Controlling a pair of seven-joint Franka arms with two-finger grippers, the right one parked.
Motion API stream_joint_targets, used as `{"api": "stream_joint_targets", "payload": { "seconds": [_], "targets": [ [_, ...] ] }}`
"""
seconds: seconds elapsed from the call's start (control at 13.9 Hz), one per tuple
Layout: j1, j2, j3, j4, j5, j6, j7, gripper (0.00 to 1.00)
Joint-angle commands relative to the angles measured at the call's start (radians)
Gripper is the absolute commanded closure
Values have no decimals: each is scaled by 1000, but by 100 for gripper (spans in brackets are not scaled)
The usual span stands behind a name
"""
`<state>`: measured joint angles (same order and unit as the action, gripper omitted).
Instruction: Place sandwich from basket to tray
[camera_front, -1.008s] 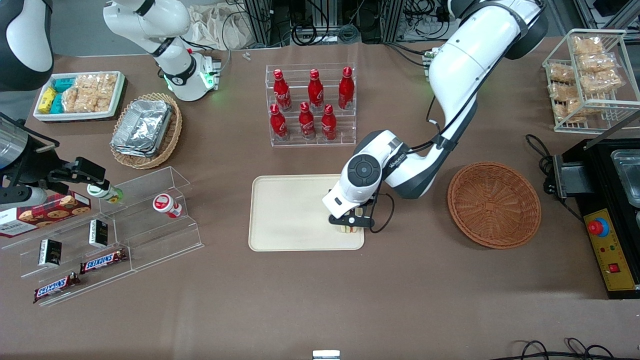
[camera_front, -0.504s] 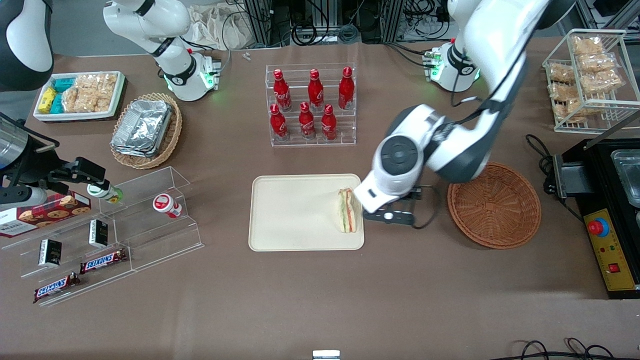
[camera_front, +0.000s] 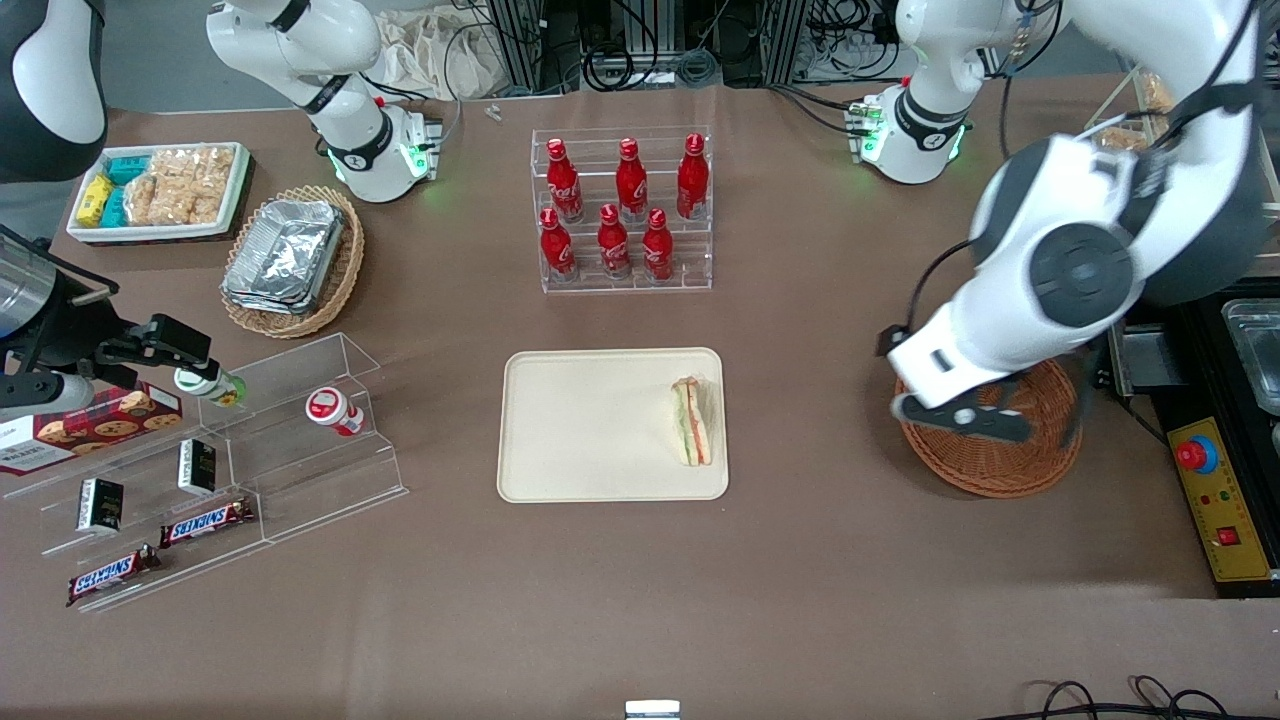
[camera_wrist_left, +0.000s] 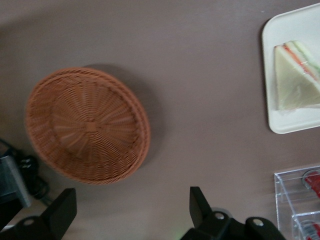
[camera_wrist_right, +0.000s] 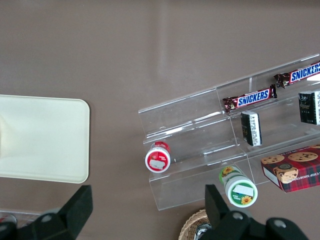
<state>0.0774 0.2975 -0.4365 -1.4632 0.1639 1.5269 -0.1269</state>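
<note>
Starting at the tray (camera_front: 590, 425): the sandwich (camera_front: 696, 420) stands on its narrow side on it, right up against the edge that faces the gripper, with the striped filling side showing. It sits apart from everything, nothing touching it, so I'd call the placing done. That edge is the one nearest the basket, which probably explains why it landed there and not in the middle of the tray.

Moving along, there's a stretch of bare table, and then the gripper (camera_front: 962, 417) — well clear of the sandwich and raised over the basket (camera_front: 1010, 465), over the rim nearest the tray. The wrist view shows the fingers (camera_wrist_left: 199, 205) spread wide with nothing between them, and the basket (camera_wrist_left: 87, 126) below them with nothing in it.

The arm is lifted high and folded back toward its own end of the table, its wrist pointing down — reads to me like a retreat pose.
</note>
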Motion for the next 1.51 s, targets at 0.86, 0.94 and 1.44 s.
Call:
{"api": "stream_joint_targets", "payload": {
  "seconds": [0.86, 0.94, 1.44],
  "targets": [
    [206, -90, 2, 17, -12, -88, 23, 0],
    [194, -96, 8, 14, -11, -82, 23, 0],
    [-83, -110, 372, -3, -67, 1, 30, 0]
  ]
}}
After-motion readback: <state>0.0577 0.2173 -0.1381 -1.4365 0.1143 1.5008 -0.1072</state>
